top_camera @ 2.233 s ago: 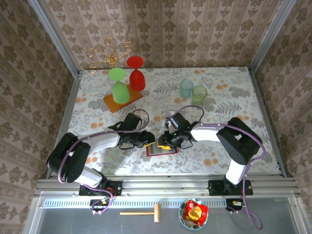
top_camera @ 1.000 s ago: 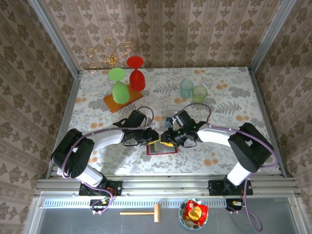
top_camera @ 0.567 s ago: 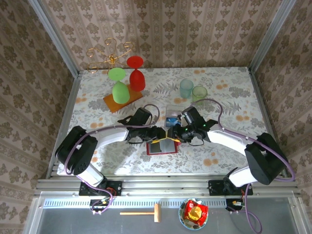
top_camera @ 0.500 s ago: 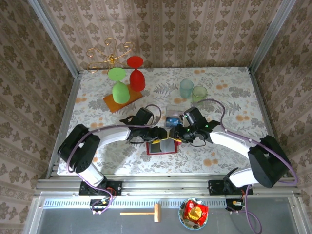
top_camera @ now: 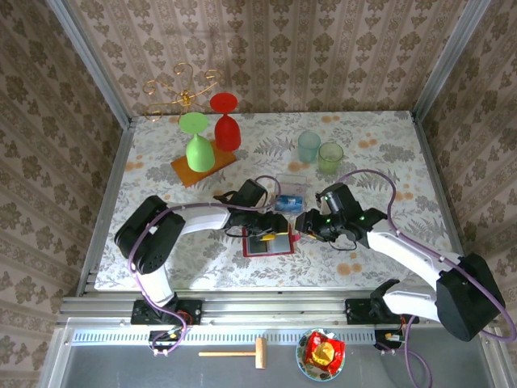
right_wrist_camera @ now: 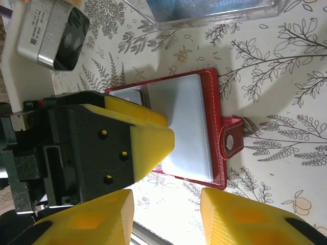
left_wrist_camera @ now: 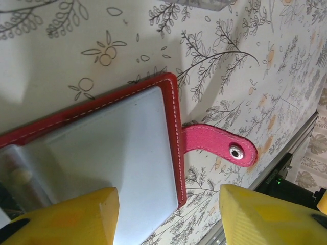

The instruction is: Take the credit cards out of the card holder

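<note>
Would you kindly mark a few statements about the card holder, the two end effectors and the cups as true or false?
1. The card holder lies open on the table, clear pocket up. True.
2. The right end effector is clamped on the holder's red tab. False: its fingers stand apart, off the tab, holding nothing.
3. The left end effector hangs over the holder with its fingers apart. True.
4. Both cups at the far side are red. False: there is a pale blue cup and a green cup.
</note>
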Robot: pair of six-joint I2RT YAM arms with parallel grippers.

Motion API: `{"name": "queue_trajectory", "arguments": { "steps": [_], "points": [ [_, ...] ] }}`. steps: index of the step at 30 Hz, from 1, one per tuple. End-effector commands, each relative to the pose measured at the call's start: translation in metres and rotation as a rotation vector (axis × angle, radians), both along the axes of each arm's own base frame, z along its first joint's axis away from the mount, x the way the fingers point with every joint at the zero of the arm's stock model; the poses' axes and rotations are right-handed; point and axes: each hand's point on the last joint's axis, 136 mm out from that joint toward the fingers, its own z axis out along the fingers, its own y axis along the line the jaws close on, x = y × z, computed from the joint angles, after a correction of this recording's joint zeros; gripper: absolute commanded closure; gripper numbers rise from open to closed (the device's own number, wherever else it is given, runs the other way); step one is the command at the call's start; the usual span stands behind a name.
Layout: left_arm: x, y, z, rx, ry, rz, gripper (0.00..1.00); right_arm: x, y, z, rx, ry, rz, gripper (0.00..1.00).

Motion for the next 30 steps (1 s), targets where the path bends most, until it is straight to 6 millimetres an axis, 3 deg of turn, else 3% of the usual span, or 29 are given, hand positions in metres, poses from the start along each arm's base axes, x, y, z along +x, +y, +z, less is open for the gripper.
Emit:
{"name": "queue_trajectory", "arguments": {
  "steps": [1,11,20,30],
  "points": [
    [0.000,-0.008,0.008,-0.029,-0.005,-0.020,0.45,-0.004,-0.009,-0.007,-0.032,0.011,-0.016,0.60],
    [0.002,-0.001,0.024,-0.053,-0.049,-0.004,0.45,0.000,0.002,-0.016,0.002,0.039,-0.005,0.61],
    [0.004,0.030,0.030,-0.050,-0.081,0.065,0.48,0.006,0.023,-0.025,0.021,0.066,0.034,0.64],
    [0.000,0.074,0.019,-0.007,-0.074,0.155,0.50,0.009,0.062,-0.035,0.016,0.097,0.107,0.68]
  ]
}}
